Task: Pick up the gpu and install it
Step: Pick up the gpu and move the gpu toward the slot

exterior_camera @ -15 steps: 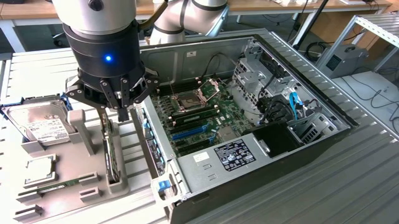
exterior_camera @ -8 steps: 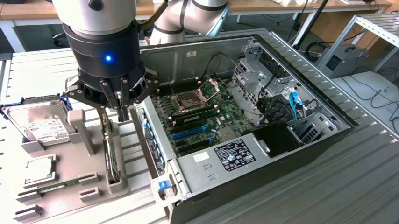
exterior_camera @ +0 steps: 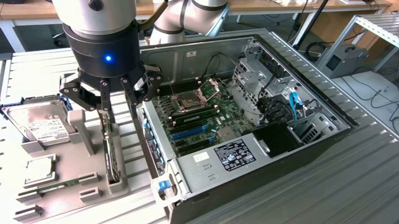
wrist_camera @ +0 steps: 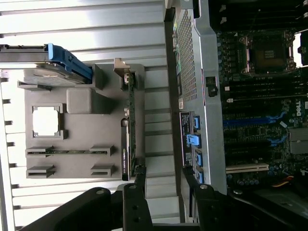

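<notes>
The gripper (exterior_camera: 118, 105) is hanging over the grey holder (exterior_camera: 118, 186) with its 2 fingers (wrist_camera: 139, 175) part open and gripping nothing. The gpu (exterior_camera: 112, 154) is standing on edge in the holder's slot, at about 9 o'clock from the open computer case (exterior_camera: 193, 172) in the exterior view, and is not yet lifted. In the wrist view the gpu (wrist_camera: 130, 134) is lining up with 1 finger rather than the gap, which is opening over bare table slats beside the case. Descending like this is risking that finger striking the card's upper edge, tipping it or jamming it in the slot. A closing grip is also likely to be catching only air.
</notes>
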Available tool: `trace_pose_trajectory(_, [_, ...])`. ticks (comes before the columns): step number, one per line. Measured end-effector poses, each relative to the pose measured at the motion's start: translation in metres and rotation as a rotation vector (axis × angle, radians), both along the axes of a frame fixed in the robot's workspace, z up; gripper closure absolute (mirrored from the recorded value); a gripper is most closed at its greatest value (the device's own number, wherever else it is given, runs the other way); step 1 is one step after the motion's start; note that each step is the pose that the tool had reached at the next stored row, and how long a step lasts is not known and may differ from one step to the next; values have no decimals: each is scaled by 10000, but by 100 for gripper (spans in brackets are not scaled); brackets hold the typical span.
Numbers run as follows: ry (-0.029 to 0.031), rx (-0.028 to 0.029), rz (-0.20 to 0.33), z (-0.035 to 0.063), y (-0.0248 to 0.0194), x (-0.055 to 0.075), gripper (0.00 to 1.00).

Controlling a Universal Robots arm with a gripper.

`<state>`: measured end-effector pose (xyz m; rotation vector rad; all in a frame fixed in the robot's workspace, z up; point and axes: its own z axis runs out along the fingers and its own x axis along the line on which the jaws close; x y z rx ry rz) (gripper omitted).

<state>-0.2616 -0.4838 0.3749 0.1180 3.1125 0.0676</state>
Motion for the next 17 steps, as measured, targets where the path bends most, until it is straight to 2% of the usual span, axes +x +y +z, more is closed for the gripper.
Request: trace_pose_trajectory(17, [0, 0, 0, -57, 0, -5, 58])
